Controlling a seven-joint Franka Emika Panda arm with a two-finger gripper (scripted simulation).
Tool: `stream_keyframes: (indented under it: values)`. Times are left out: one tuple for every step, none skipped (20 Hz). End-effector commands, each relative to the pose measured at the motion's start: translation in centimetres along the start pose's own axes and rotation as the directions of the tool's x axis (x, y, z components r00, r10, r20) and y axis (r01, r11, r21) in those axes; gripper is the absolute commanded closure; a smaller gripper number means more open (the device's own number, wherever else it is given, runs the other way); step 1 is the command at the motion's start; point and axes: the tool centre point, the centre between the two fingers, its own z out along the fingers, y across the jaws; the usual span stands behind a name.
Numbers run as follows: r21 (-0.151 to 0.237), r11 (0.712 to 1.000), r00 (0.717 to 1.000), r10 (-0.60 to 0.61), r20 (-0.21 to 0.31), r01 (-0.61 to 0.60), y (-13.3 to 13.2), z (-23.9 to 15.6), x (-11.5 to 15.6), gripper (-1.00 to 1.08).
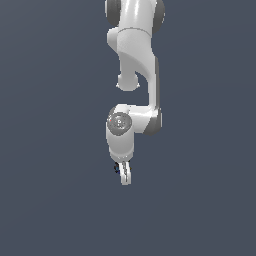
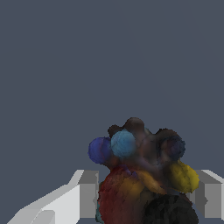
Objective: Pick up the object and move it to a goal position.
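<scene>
1. Exterior view: the object (image 1: pixel 116 168), a tiny dark speckled lump, sits at the tip of the end effector (image 1: pixel 123 176), touching its fingers. No tabletop edge is distinguishable. Judged light given its small size.
2. Wrist view: the object (image 2: pixel 142 177) fills the gap between both fingers (image 2: pixel 83 192). The end effector (image 2: pixel 144 197) appears clamped on its lumpy middle; the irregular surface could slip.
</scene>
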Motion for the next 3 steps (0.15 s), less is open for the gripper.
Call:
stream_keyframes:
  values:
    - [0.001, 1.000, 1.000, -0.001, 0.000, 0.001, -0.30, -0.16, 0.19, 1.08]
    - [0.001, 1.000, 1.000, -0.001, 0.000, 0.001, -0.33, -0.17, 0.22, 1.08]
    - [0.001, 1.000, 1.000, -0.001, 0.000, 0.001, -0.34, -0.18, 0.23, 1.08]
